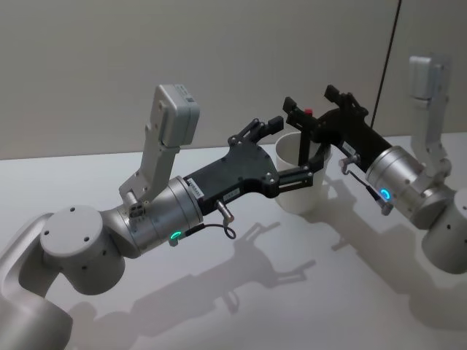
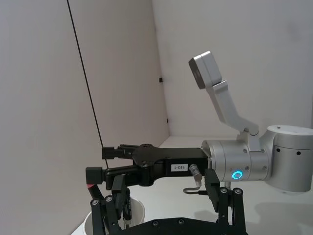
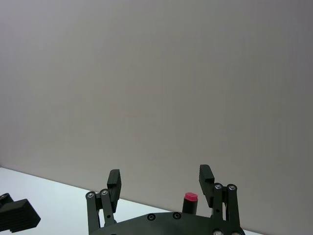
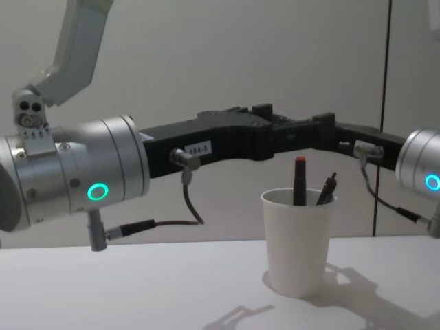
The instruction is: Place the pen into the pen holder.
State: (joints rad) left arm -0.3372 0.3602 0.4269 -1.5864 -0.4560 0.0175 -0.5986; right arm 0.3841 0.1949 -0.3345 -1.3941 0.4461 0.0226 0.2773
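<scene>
Head view is showing the pen holder point(image 1: 300, 175), a white paper cup, being stood upright on the white table point(image 1: 241, 292) at about three o'clock from the frame's centre, well toward the back wall. The left gripper point(image 1: 295, 149) is being held beside the cup: one finger is seen passing across the cup's near side toward four o'clock, the other reaching past the rim at about ten o'clock, so the fingers are spread apart; whether they are touching its wall cannot be told. The right gripper point(image 1: 303, 118) is being held just above the cup's rim, coming in from the three o'clock side, and its fingers are parted with nothing clamped between them. In the right wrist view the right gripper point(image 3: 160, 178) is shown with both fingers wide apart, and the pen point(image 3: 190, 201), red-capped, is seen standing between them without being touched. In the chest view the pen point(image 4: 300, 180) is seen standing upright inside the pen holder point(image 4: 297, 240), its red tip rising above the rim, directly beneath the dark gripper bodies crossing overhead; a second dark pen point(image 4: 326, 190) is being leaned against the rim at about two o'clock from it. In the left wrist view the left gripper point(image 2: 161, 213) is seen spread, with the cup's rim point(image 2: 139, 208) beside one of its fingers.
</scene>
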